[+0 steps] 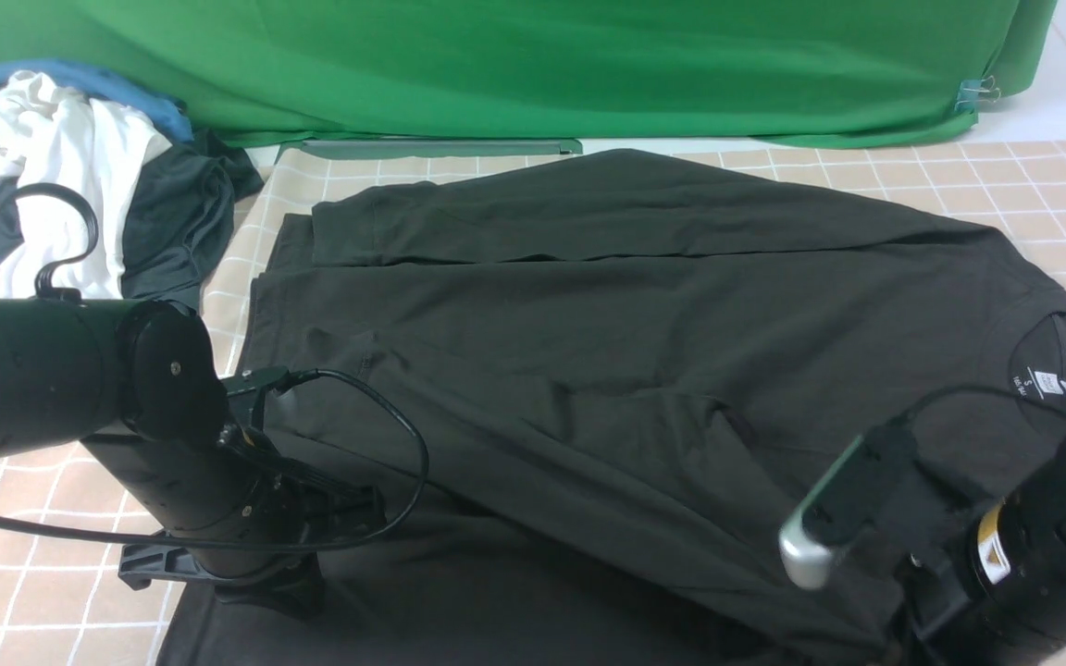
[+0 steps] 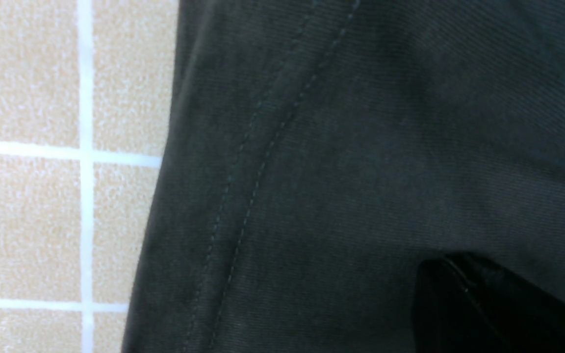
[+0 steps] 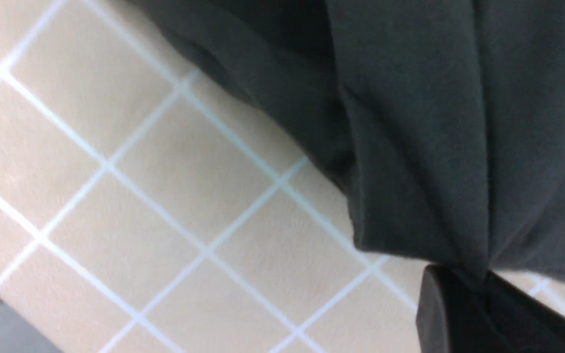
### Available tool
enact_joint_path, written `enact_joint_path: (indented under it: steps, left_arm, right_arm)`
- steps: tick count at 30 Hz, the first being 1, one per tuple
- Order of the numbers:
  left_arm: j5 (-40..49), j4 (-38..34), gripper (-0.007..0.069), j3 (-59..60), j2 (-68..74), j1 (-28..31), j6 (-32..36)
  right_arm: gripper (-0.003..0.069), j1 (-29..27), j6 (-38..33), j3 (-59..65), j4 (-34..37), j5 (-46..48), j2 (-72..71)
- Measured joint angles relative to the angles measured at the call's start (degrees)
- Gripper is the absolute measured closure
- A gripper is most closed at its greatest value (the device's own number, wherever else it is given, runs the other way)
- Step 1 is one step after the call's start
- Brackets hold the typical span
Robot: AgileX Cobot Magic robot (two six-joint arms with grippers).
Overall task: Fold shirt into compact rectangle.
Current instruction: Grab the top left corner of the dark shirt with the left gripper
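The black shirt lies spread across the checked table, its collar and small white neck label at the right. Its print does not show. One sleeve is folded along the far side. My left gripper sits low at the shirt's near-left corner. In the left wrist view its dark fingers are pressed together against the fabric by a double-stitched hem. My right gripper is shut on a bunched fold of the shirt above the cloth. In the front view, its tips are out of sight below the bottom edge.
A heap of white, blue and dark charcoal garments lies at the back left. A green backdrop closes off the far side. The beige checked tablecloth shows around the shirt.
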Motion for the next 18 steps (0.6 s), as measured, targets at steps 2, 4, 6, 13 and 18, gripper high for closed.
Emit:
enact_joint_path:
  steps: [2, 4, 6, 13, 18]
  left_arm:
    - [0.0, 0.0, 0.0624, 0.0, 0.0, 0.0, 0.0]
    - [0.2, 0.0, 0.0624, 0.0, 0.0, 0.0, 0.1]
    - [0.7, 0.0, 0.0624, 0.0, 0.0, 0.0, 0.1]
    - [6.9, 1.7, 0.0624, -4.1, -5.2, 0.0, -1.3]
    - [12.4, 8.0, 0.0624, -19.8, -8.0, 1.5, -7.0]
  right_arm:
    - [0.0629, 0.0, 0.0, 2.2, 0.0, -0.8, 0.0]
    - [0.0626, 0.0, 0.2, 3.2, 0.0, -1.7, 0.0]
    - [0.0615, 0.0, 0.4, 3.5, 0.0, -1.8, 0.0]
    - [0.0387, 0.0, 1.8, 3.4, 0.0, 1.6, -0.6]
    - [0.0557, 0.0, 4.6, 1.6, 0.0, 3.2, -8.3]
